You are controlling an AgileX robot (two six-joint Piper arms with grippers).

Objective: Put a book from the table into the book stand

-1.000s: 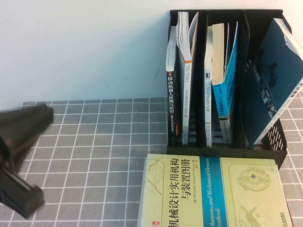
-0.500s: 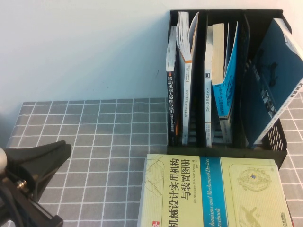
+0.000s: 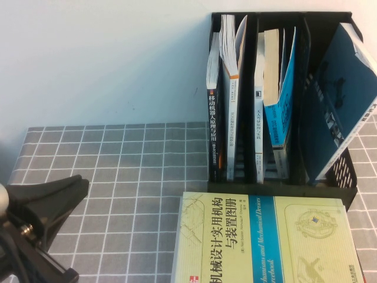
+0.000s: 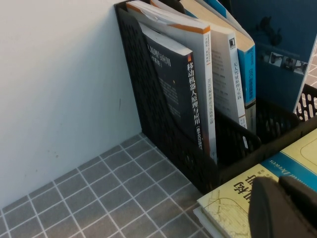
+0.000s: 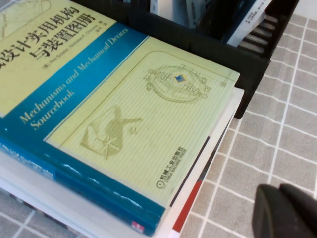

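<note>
A: Status at left?
B: The black left gripper point(image 3: 35, 227) hovers over the grey grid-lined cloth table point(image 3: 129, 171) at its near-left edge, jaws closed, nothing between them.
A: Centre and right?
B: A pale yellow-green book with a blue band point(image 3: 265, 242) lies flat on top of a stack before the tall black mesh book stand point(image 3: 339, 183). The large dark-blue-covered book point(image 3: 347, 100) leans in the stand's rightmost slot. The right gripper point(image 5: 287, 210) is beside the stack; its jaw state cannot be told.

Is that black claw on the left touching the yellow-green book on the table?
Apart. The high view shows bare table between the left gripper and the yellow-green book. The right gripper hangs over the table beside that book.
</note>
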